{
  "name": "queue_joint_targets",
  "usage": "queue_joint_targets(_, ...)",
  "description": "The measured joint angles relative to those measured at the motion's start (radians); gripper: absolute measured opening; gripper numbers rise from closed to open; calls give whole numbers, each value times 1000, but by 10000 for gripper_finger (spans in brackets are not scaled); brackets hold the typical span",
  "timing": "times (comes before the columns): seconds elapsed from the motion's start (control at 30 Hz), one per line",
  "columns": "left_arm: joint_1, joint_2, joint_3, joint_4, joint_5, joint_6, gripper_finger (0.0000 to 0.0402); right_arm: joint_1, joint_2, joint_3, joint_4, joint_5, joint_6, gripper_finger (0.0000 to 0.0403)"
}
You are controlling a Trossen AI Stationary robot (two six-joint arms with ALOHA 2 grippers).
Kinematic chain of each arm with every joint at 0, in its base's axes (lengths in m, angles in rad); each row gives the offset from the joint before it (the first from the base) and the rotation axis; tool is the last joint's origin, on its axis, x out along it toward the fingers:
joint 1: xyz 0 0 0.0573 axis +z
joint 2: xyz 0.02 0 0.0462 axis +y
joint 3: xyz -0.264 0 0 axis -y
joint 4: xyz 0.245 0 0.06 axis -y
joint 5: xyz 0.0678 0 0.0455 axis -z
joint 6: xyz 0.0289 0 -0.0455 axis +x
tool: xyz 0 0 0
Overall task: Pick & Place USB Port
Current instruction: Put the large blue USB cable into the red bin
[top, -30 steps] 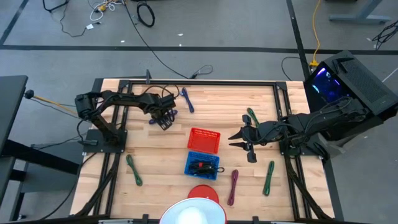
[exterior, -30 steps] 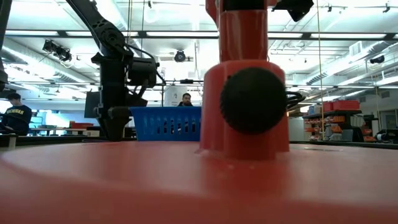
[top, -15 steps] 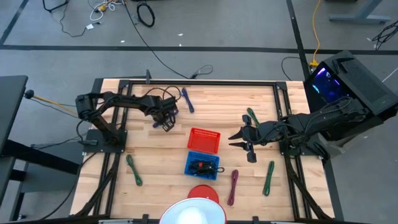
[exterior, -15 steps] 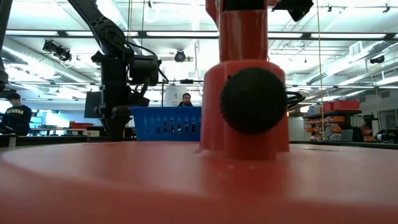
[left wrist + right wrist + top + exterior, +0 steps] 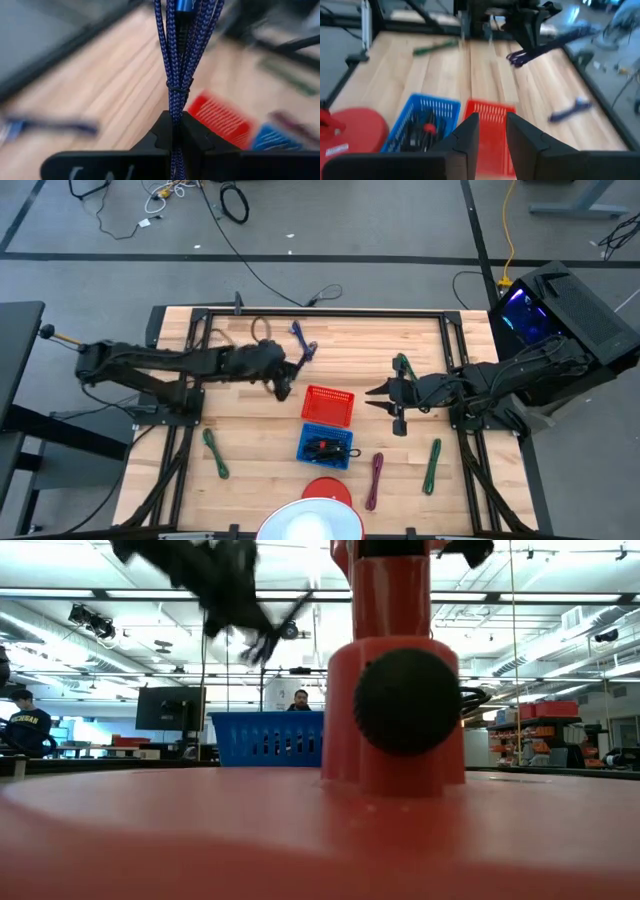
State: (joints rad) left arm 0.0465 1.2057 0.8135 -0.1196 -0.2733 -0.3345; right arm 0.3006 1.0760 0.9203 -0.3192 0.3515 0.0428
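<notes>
Left end effector (image 5: 172, 142) pinching a blue braided cable bundle (image 5: 181, 55), seemingly above the table (image 5: 400, 340).

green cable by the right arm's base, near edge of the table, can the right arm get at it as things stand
Probably yes. The right gripper holds nothing and hangs left of the green cable, with only bare table between them. The left gripper is busy gripping a blue cable.
</notes>
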Motion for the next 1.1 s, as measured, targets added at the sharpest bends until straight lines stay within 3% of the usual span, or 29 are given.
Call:
queue_joint_targets(0.2, -164, -20, 0, 318, -46, 152, 16, -21, 32, 0, 210, -18, -107, 98)
queue_joint_targets(0.43, -251, 58, 0, 585, -100, 276, 15, -64, 113, 0, 408, -135, -157, 98)
queue_joint_targets(0.77, -253, 179, 0, 736, -89, 289, 15, -140, 190, 0, 594, -234, -178, 98)
queue_joint_targets(0.93, -254, 188, 0, 768, -88, 290, 15, -173, 214, 0, 627, -246, -175, 98)
queue_joint_targets(1.1, -254, 189, 0, 772, -88, 289, 15, -201, 250, 0, 709, -334, -154, 98)
